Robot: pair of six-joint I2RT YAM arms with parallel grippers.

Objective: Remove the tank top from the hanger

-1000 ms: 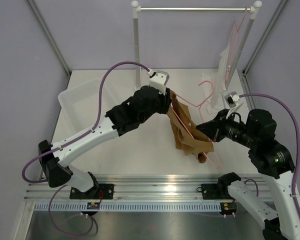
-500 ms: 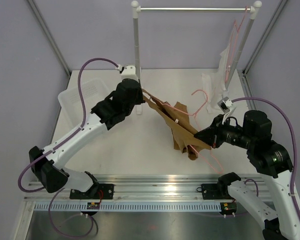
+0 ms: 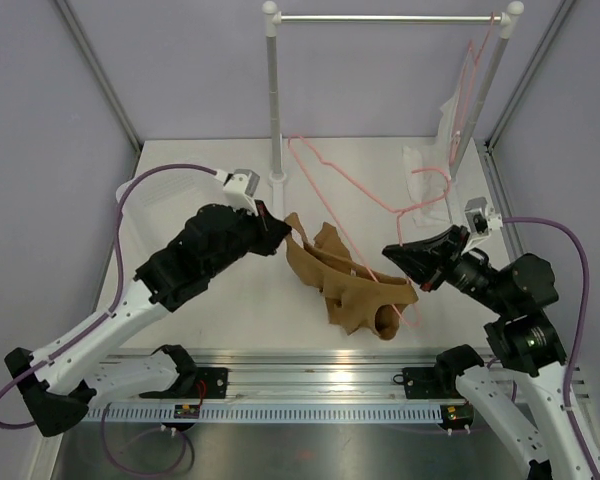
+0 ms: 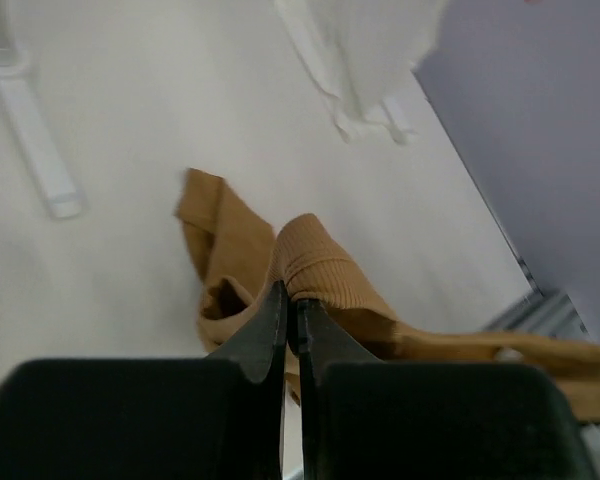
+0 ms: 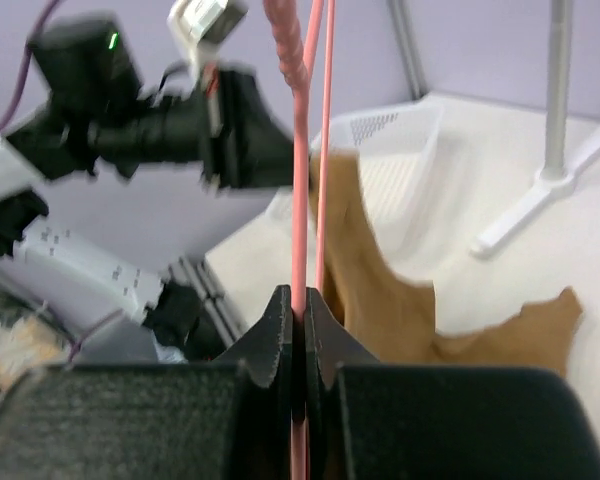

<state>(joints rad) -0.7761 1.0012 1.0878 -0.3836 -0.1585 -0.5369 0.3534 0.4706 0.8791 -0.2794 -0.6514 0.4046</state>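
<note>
The tan-brown tank top point(image 3: 345, 285) hangs crumpled in the air at centre. My left gripper point(image 3: 278, 230) is shut on its left edge; the left wrist view shows the jaws pinching a ribbed fold point(image 4: 315, 265). The pink hanger point(image 3: 332, 215) is tilted, one end up near the rack pole, its lower corner at the tank top's right end. Most of its wire is bare. My right gripper point(image 3: 392, 252) is shut on the wire, which runs up from between the jaws in the right wrist view point(image 5: 299, 180), with the tank top point(image 5: 380, 300) behind it.
A white clothes rack point(image 3: 272, 100) stands at the back, its foot point(image 4: 40, 160) close to the tank top. A second pink hanger with a white garment point(image 3: 458, 110) hangs at its right end. A white basket point(image 3: 145, 190) sits at the left, partly behind my left arm.
My left gripper pulled down and left with the tank top's edge. The fabric slid down the hanger. The hanger's upper end swung back toward the rack pole.
</note>
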